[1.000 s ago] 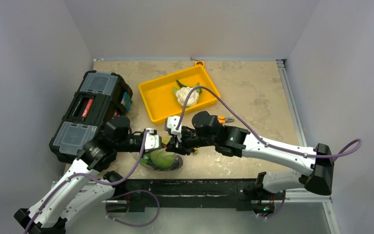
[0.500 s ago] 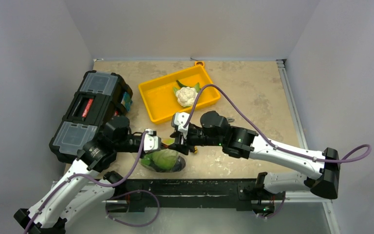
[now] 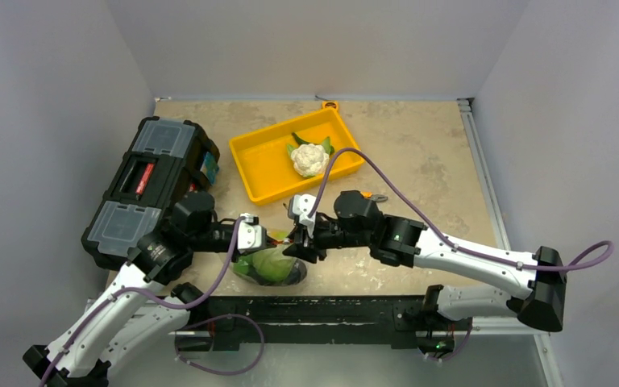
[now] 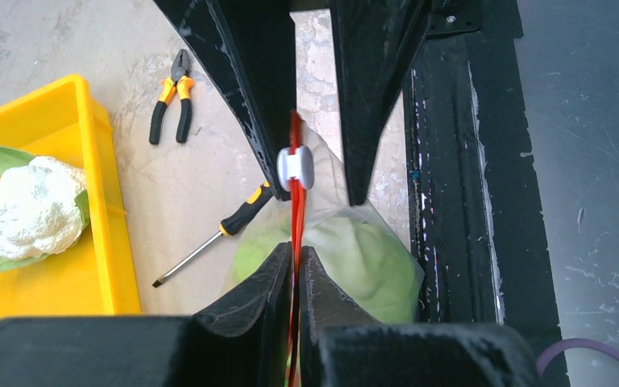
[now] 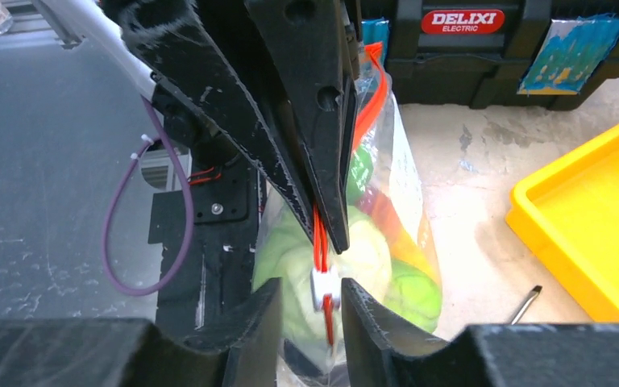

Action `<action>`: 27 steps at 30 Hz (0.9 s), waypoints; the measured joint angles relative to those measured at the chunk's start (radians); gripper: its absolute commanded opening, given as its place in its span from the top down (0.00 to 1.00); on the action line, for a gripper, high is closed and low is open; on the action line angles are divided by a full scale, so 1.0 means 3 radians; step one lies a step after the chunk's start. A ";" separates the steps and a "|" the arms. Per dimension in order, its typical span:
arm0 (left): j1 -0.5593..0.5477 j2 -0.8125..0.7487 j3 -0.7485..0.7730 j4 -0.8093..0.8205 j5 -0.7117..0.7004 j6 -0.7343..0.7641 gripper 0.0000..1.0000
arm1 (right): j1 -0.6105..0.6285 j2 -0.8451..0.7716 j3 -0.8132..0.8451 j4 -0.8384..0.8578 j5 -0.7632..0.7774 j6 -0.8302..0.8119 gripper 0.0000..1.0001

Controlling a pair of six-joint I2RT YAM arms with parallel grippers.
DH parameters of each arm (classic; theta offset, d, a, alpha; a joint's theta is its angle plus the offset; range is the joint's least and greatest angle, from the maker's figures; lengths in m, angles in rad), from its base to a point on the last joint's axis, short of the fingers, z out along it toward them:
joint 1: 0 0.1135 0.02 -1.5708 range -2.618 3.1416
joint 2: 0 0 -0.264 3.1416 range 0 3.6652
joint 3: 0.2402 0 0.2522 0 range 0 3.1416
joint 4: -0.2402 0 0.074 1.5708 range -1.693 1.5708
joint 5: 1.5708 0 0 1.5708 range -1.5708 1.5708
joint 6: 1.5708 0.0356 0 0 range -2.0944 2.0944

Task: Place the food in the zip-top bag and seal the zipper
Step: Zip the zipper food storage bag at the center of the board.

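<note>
Left wrist: floppy clear zip-top bag (image 4: 375, 262)

The zip-top bag (image 5: 395, 210) is clear, glossy plastic film, creased and floppy. Its zipper (image 4: 297, 222) is a smooth red-orange plastic strip with a white plastic slider (image 4: 295, 167). The fingers of the left pincer (image 4: 296, 254) and right pincer (image 5: 311, 289) are matt black plastic (scuffed with pale scratches). At the left of the left wrist view, the tray (image 4: 56, 286) is glossy yellow plastic. The surface (image 4: 201, 177) looks like matt, mottled stone.
</note>
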 measured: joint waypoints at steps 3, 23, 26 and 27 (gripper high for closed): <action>0.0000 -0.0010 0.0000 0.0001 0.0004 -0.0010 0.73 | -0.0009 0.0037 -0.0066 0.0097 -0.0006 0.0053 0.95; 0.0000 0.0688 0.0434 -0.0431 0.0090 -0.0022 0.54 | -0.0014 0.0041 -0.0062 0.0048 -0.0001 -0.0192 1.00; 0.0000 0.0692 0.0441 -0.0477 0.0156 -0.0019 0.73 | -0.0013 0.0022 -0.0041 -0.0027 0.0003 -0.0275 1.00; 0.0000 0.0694 0.0446 -0.0504 0.0178 -0.0014 0.82 | -0.0010 0.0022 -0.0027 -0.0046 0.0005 -0.0296 1.00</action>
